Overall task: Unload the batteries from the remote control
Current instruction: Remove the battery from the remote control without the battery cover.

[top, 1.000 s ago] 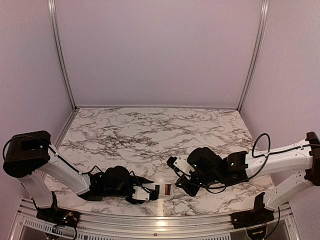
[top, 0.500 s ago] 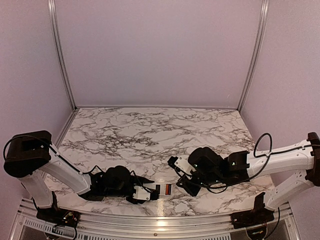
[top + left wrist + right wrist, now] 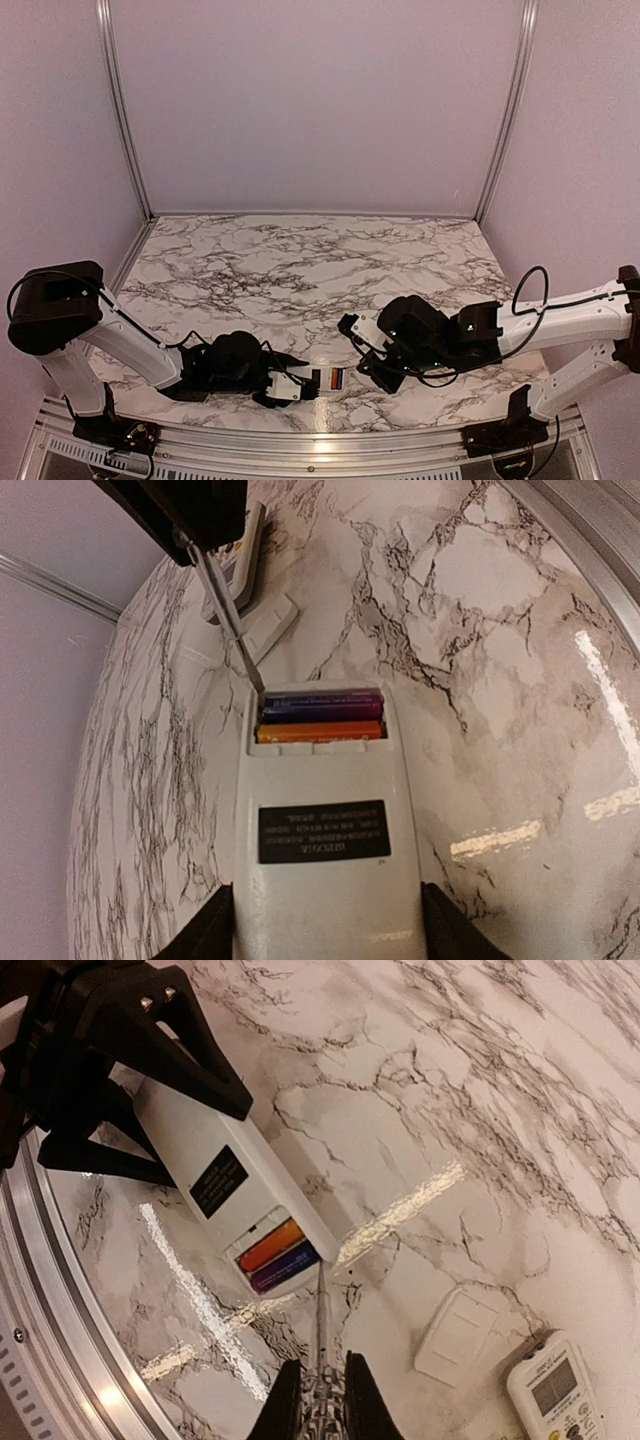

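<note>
Left gripper (image 3: 330,932) pinches the white rectangular plastic remote (image 3: 325,810); orange and dark-blue cylindrical batteries (image 3: 320,720) lie in its open bay just ahead of those jaws. Right gripper (image 3: 322,1405) clamps a thin metal rod (image 3: 320,1310), its tip at the bay's corner. The aluminium table rim (image 3: 30,1310) runs close beside the left jaws; the marble tabletop (image 3: 450,1110) extends ahead of both.

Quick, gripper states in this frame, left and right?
Left gripper: closed on the remote.
Right gripper: closed on a thin metal tool.

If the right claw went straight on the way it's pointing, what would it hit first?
Probably the white remote, at its open battery bay: the thin rod in the right claw aims at that end, nearest the dark blue battery. Depth is hard to judge.
</note>
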### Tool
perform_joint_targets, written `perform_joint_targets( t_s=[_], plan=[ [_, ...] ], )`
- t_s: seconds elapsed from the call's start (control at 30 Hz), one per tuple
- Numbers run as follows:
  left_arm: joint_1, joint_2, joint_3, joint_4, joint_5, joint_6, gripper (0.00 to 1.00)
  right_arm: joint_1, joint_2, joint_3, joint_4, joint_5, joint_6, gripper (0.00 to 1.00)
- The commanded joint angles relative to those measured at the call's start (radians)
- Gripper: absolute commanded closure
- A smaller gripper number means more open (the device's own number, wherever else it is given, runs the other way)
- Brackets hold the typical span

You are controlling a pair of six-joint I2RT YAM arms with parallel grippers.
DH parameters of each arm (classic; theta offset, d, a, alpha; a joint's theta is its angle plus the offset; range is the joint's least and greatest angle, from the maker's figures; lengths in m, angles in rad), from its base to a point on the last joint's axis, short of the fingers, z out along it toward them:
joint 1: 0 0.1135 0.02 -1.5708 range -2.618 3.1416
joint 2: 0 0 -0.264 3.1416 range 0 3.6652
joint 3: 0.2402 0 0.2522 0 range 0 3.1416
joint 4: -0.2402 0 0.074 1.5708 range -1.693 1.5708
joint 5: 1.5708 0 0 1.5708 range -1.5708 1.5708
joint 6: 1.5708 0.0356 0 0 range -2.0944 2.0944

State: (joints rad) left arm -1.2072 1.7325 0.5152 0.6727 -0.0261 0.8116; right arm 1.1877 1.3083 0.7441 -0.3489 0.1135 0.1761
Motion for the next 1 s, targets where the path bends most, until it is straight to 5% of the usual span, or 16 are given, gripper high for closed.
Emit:
perform_joint_targets(
  t_s=[0.0,0.37,0.97],
  plan=[
    [0.005,0.001,0.004,-0.072,0.061,0.006,1.00,0.028,0.019,0.050,-0.011,0.037,-0.035,1.00],
    [0.011,0.002,0.023,-0.116,0.094,0.000,1.00,0.155,0.117,0.177,-0.169,0.202,-0.140,1.00],
    [0.017,0.006,0.034,-0.142,0.112,-0.002,1.00,0.161,0.183,0.245,-0.307,0.266,-0.230,1.00]
  ],
)
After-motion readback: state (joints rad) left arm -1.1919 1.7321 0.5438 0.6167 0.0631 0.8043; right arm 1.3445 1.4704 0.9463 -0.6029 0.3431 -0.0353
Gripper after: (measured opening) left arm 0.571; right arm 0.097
